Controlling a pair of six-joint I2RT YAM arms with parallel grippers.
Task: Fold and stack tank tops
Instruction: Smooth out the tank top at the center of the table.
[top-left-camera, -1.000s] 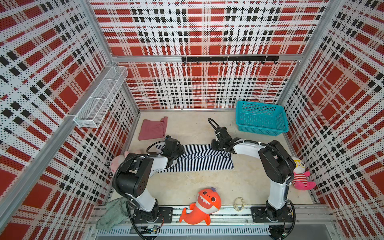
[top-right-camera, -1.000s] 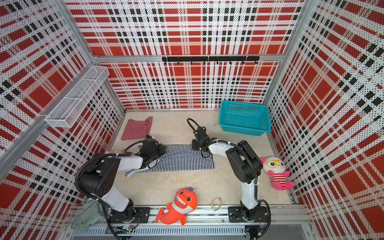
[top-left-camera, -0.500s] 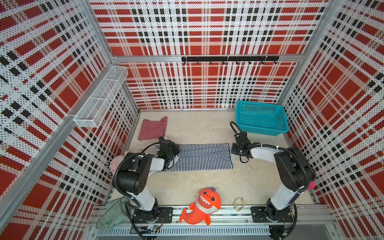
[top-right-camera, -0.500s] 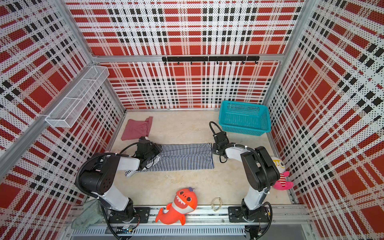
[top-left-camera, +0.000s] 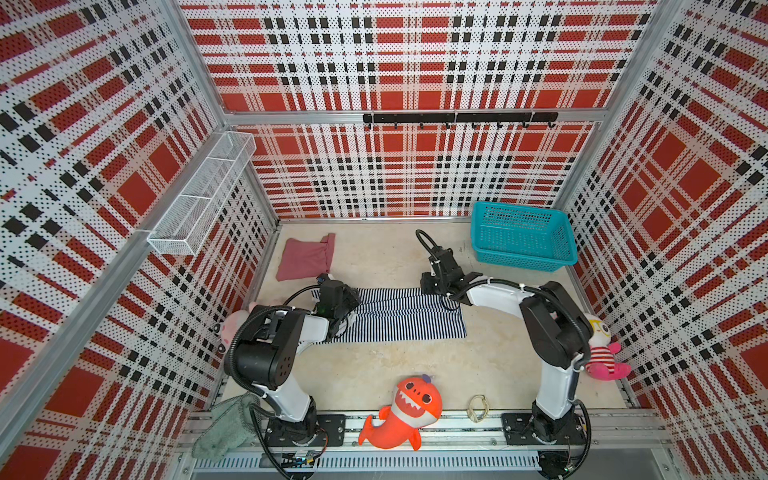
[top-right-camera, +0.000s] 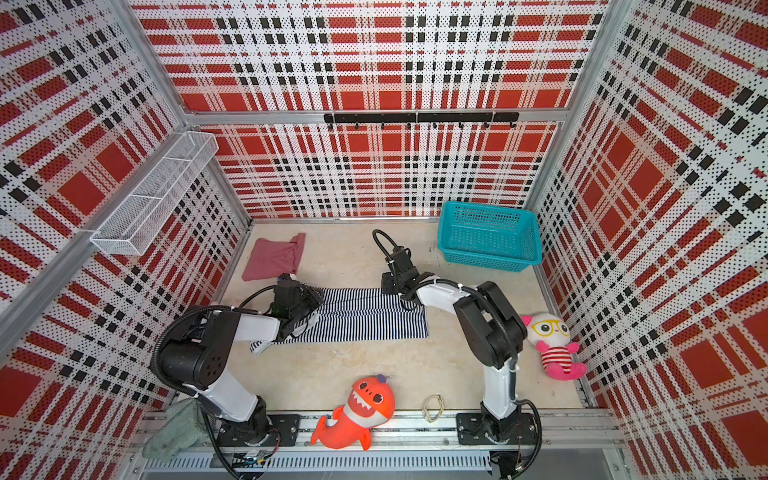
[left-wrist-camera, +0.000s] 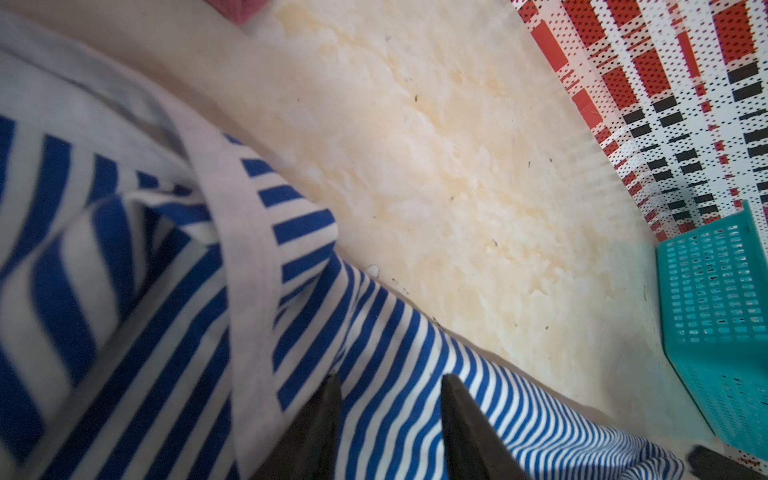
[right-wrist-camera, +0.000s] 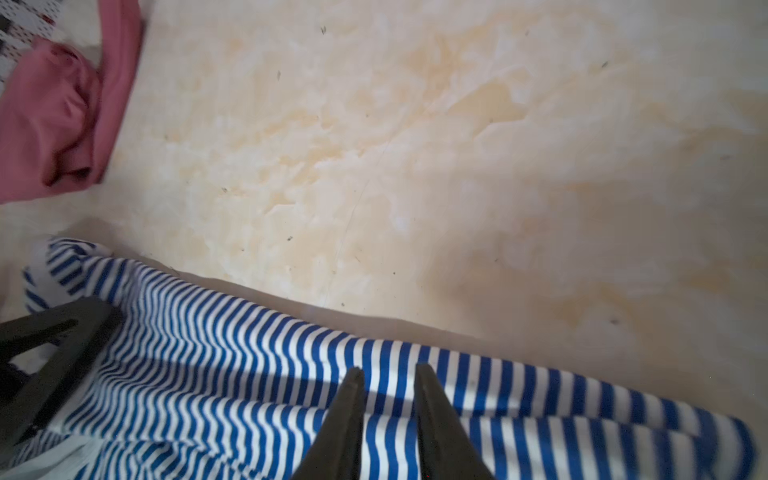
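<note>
Jaws of left gripper stand half open on left end of striped top; right gripper almost closed over far edge, well left of far-right corner, grip unclear.

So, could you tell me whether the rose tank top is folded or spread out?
Folded, loosely: the rose tank top lies as a compact layered square by the back left corner, a strap end sticking out.
</note>
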